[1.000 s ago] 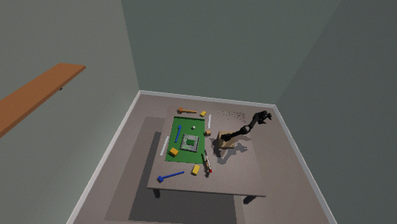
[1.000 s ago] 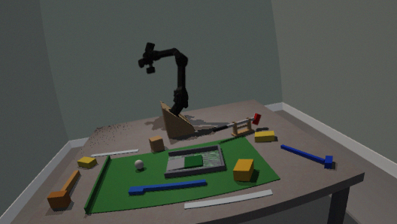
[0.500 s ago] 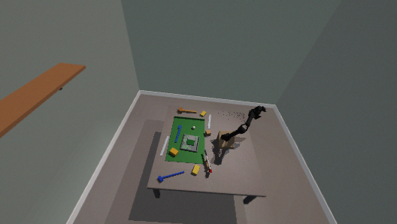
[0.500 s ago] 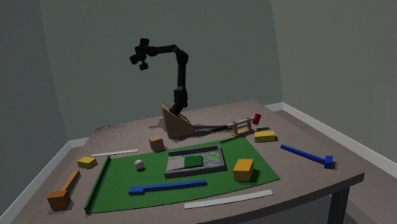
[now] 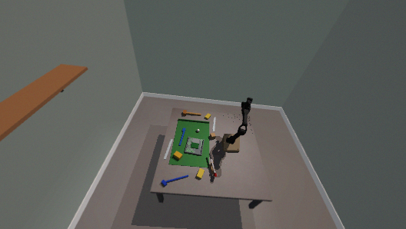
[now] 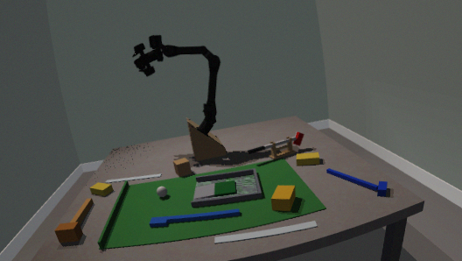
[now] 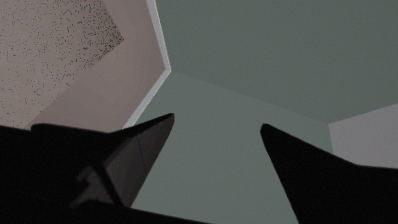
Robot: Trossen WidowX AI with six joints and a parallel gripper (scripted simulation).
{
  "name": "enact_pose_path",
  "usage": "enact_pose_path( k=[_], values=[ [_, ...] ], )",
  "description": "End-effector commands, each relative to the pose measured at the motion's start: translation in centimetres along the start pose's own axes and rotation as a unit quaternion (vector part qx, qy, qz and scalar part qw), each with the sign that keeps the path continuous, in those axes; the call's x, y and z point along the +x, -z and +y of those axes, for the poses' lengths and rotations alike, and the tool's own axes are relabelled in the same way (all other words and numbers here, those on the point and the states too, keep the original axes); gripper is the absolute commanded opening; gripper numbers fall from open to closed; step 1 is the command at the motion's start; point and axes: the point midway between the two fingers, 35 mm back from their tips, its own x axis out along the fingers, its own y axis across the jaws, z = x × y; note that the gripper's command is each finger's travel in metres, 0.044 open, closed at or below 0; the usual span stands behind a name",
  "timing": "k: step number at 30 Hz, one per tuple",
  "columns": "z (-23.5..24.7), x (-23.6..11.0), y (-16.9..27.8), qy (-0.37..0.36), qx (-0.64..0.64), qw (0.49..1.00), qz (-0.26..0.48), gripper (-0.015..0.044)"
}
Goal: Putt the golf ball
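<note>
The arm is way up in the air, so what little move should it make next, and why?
Probably swing down toward the red putter resting on its small wooden stand. The gripper is open and empty, raised high and pointing at the wall, far from the putter, and the golf ball sits untouched on the green mat.
</note>
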Motion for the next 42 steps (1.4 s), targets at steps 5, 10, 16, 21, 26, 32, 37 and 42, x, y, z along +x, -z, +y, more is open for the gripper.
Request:
enact_pose_path(
  k=[5,10,16,21,26,32,37,42],
  values=[
    [-1.7,-8.2,-11.8,0.052,-0.084,0.981,-0.167,0.0440],
    [-0.9,-14.4,-18.4,0.074,-0.141,0.950,-0.267,0.0440],
    [2.5,-22.4,-25.0,0.084,-0.209,0.899,-0.377,0.0440],
    [6.5,-29.1,-28.8,0.081,-0.266,0.844,-0.458,0.0440],
    [11.6,-36.1,-31.4,0.069,-0.333,0.771,-0.539,0.0440],
    [18.8,-44.0,-32.2,0.040,-0.410,0.670,-0.617,0.0440],
    [25.3,-49.7,-30.8,0.004,-0.472,0.578,-0.666,0.0440],
    [31.9,-54.4,-27.8,-0.042,-0.529,0.481,-0.698,0.0440]
  ],
)
